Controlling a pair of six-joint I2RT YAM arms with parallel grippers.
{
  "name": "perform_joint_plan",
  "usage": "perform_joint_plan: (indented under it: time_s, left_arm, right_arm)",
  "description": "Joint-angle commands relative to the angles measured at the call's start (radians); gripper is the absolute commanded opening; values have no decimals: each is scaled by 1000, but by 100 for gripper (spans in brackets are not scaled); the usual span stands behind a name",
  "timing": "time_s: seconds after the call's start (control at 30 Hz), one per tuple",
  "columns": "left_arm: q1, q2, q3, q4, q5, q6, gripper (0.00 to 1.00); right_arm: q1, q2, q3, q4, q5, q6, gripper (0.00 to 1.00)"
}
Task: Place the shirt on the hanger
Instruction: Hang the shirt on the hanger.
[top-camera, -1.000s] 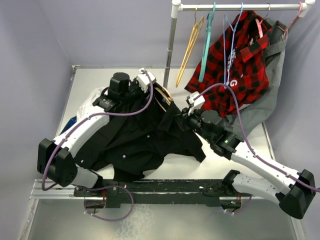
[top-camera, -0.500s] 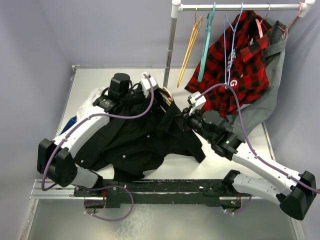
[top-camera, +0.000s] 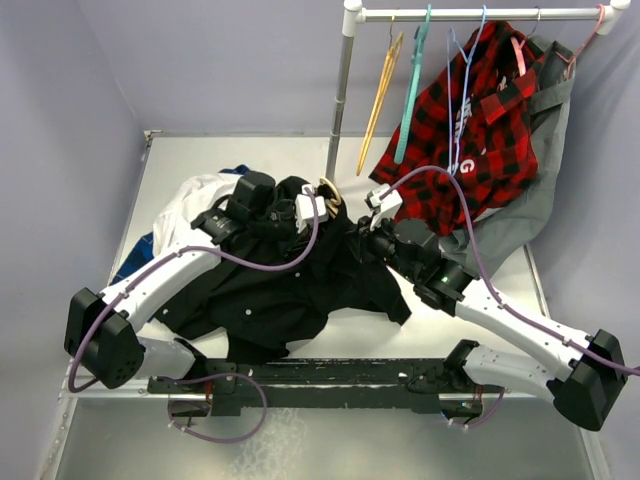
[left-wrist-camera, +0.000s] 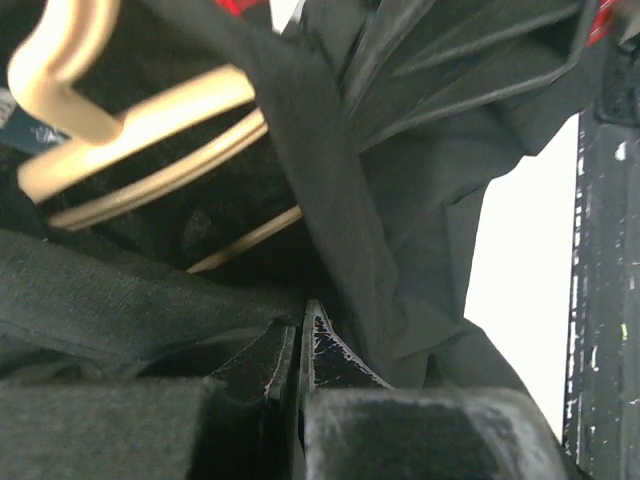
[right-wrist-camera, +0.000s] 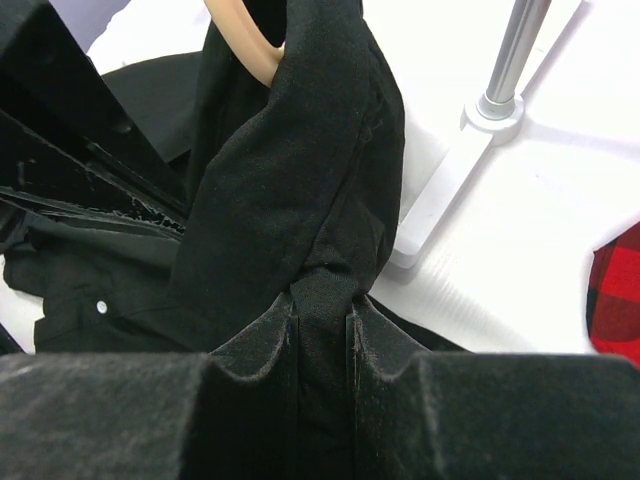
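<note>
Now our left gripper (left-wrist-camera: 302, 335) has closed tight beside the tan wooden hanger (left-wrist-camera: 150, 110); our right gripper (right-wrist-camera: 322, 305) pinches the black button-up shirt (right-wrist-camera: 290, 180) draped on it, ready for threading

Even, diffuse light from overhead fills the top view. The white table (top-camera: 200, 155) reads bright without glare, shadows beneath the arms and the black shirt (top-camera: 270, 290) are soft-edged, and the shirt's folds sink into near-uniform black. The left wrist view is dim and soft: the hanger (left-wrist-camera: 140, 115) is pale and out of focus, and a strip of table at the right blows out to plain white. In the right wrist view the shirt's weave is crisp mid-frame. The fingers (right-wrist-camera: 250, 350) of the right gripper (right-wrist-camera: 322, 310) blur at the bottom edge, and the rack pole (right-wrist-camera: 515, 50) throws only faint shadows on the glaring table.
</note>
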Motion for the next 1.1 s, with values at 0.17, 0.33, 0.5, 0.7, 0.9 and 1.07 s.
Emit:
perform_joint_plan:
  time_s: [0.17, 0.33, 0.5, 0.7, 0.9, 1.07]
  left_arm:
    - [-4, -68, 56, -83, -146, 94, 98]
    - [53, -126, 190, -322, 41, 299, 99]
    - [222, -113, 309, -728, 403, 906, 99]
    - [319, -67, 402, -874, 537, 1199, 99]
    - [320, -55, 358, -751, 507, 1081, 99]
    - [320, -88, 221, -342, 353, 708, 99]
  right_arm:
    - [-6, -131, 11, 79, -8, -20, 0]
    - [-6, -249, -57, 37, -186, -80, 0]
    - [-5, -333, -40, -125, -265, -143, 0]
    - [-6, -382, -4, -188, -305, -168, 0]
    - [-6, -396, 12, -189, -363, -166, 0]
    - [-5, -396, 39, -194, -350, -162, 0]
